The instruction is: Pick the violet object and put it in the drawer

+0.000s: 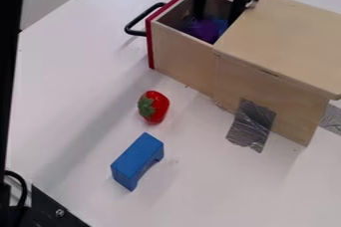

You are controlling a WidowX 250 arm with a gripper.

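The black gripper [216,17] hangs at the top of the camera view, its two fingers apart and reaching down into the open drawer [183,56]. The violet object [202,30] lies inside the drawer, just below the left finger. A bit of blue shows beside it, toward the right finger. The drawer has a red front edge and a black handle, and it slides out from a light wooden box [286,37]. The fingertips and the violet object's upper part overlap in dark shadow, so contact between them is unclear.
On the white table [73,96], left of the box, lie a red strawberry [158,106] and, nearer the camera, a blue block [138,159]. Grey tape [252,125] runs from the box's side onto the table. Black equipment stands along the left edge.
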